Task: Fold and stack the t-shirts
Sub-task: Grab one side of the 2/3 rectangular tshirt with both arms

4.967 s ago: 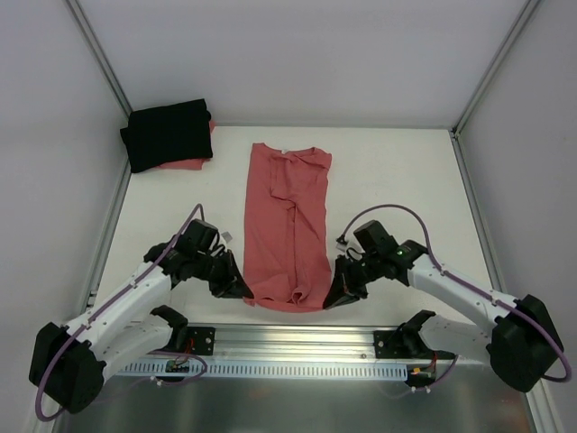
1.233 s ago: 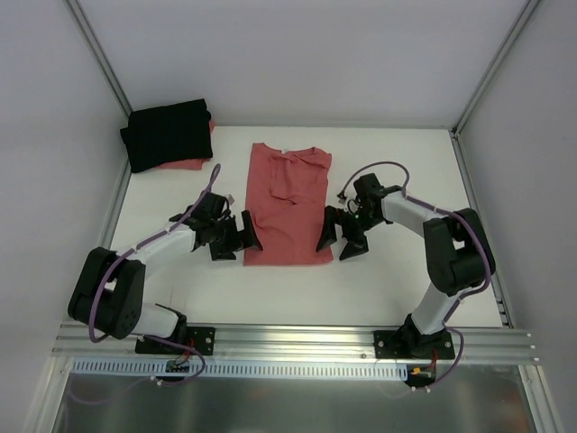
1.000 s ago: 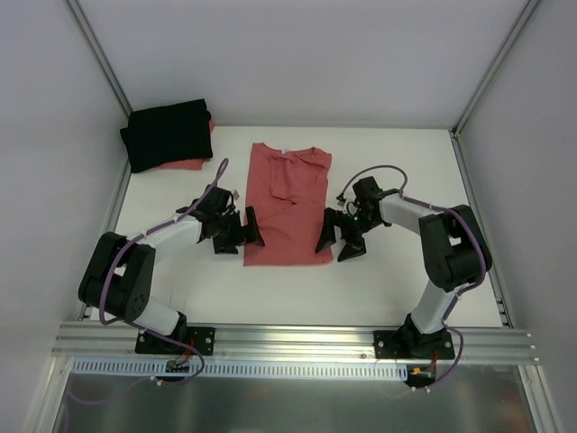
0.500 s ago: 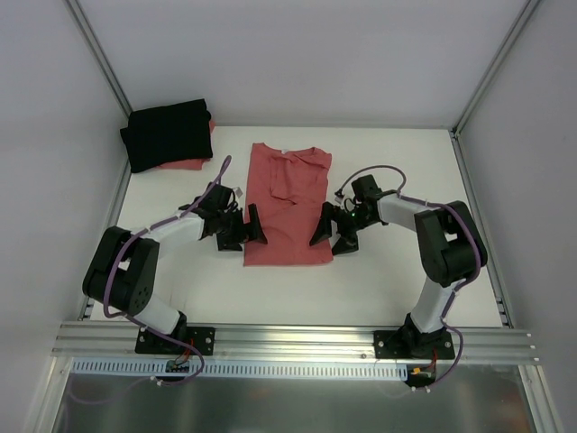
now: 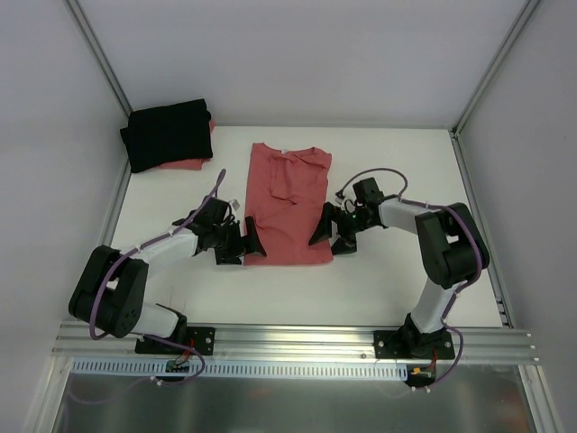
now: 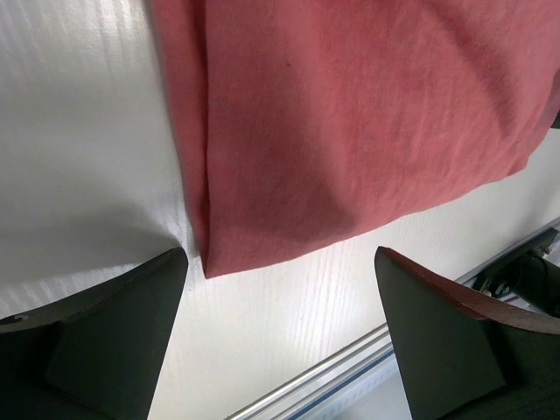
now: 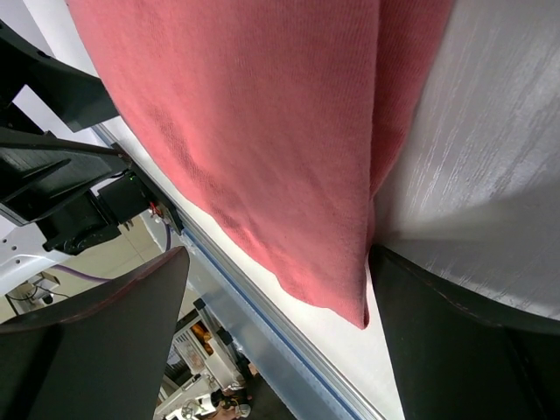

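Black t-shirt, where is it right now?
In the top view, the black t-shirt sits folded in the far left corner of the table, on top of a red garment, away from the coral-red shirt at the middle.

White table [image 5: 397, 158] bears coral-red shirt [image 5: 288, 203], black-topped stack [image 5: 169, 135].

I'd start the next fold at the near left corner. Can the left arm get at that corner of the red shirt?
Probably yes: the left gripper stands open at that corner of the red shirt, which lies flat on the table, nothing over it.
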You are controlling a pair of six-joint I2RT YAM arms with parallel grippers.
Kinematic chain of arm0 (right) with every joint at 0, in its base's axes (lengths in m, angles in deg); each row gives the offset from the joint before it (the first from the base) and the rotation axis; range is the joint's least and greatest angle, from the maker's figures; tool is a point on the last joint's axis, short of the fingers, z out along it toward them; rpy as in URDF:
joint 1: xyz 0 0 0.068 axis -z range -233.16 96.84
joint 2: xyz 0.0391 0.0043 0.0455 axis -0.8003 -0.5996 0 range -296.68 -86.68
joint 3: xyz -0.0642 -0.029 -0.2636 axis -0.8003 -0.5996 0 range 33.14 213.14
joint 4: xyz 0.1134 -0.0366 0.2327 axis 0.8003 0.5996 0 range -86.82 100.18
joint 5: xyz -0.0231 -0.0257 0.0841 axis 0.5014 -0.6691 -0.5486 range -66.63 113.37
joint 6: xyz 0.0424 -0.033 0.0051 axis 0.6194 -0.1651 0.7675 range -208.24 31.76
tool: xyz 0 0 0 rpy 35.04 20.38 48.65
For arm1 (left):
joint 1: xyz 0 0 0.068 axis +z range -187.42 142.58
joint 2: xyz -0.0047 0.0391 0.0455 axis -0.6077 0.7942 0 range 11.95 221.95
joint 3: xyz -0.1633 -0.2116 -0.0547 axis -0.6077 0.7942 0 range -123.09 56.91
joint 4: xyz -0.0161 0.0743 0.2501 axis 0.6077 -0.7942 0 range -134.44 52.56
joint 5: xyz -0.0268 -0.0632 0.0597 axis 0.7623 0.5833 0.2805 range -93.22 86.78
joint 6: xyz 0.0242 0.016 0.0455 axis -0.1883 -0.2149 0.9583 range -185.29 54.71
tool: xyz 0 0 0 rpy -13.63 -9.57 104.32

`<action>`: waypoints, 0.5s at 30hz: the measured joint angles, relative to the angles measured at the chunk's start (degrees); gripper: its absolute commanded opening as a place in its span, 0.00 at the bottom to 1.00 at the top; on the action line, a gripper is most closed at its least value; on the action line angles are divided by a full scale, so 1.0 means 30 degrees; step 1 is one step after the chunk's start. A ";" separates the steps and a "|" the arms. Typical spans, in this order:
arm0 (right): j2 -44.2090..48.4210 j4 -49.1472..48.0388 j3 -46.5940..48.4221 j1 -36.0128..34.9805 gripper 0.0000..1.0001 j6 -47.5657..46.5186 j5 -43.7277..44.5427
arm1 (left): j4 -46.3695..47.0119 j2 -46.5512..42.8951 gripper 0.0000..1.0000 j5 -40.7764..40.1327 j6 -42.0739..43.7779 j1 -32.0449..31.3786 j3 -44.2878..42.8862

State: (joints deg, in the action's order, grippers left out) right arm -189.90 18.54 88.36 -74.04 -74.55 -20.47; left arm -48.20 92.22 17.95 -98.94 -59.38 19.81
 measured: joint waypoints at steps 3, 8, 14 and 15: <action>0.0153 -0.0284 -0.0262 -0.0058 0.90 0.0189 -0.0029 | 0.0328 -0.0022 0.92 0.0219 -0.0423 -0.0189 0.0160; 0.0590 -0.0801 -0.0911 -0.0401 0.89 0.0437 -0.0007 | 0.1166 0.0372 0.84 0.0372 -0.1450 -0.1195 0.0168; 0.0940 -0.1027 -0.1501 -0.0634 0.78 0.0721 0.0080 | 0.1807 0.1326 0.57 0.0605 -0.2091 -0.1945 0.0015; 0.0940 -0.1020 -0.1552 -0.0634 0.64 0.0736 0.0109 | 0.1836 0.1421 0.50 0.0634 -0.2106 -0.1953 0.0007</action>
State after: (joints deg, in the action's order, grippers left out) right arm -187.08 15.48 83.70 -75.94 -72.34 -20.14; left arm -42.69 96.48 19.85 -105.26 -65.23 19.83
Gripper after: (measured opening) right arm 0.802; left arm 0.587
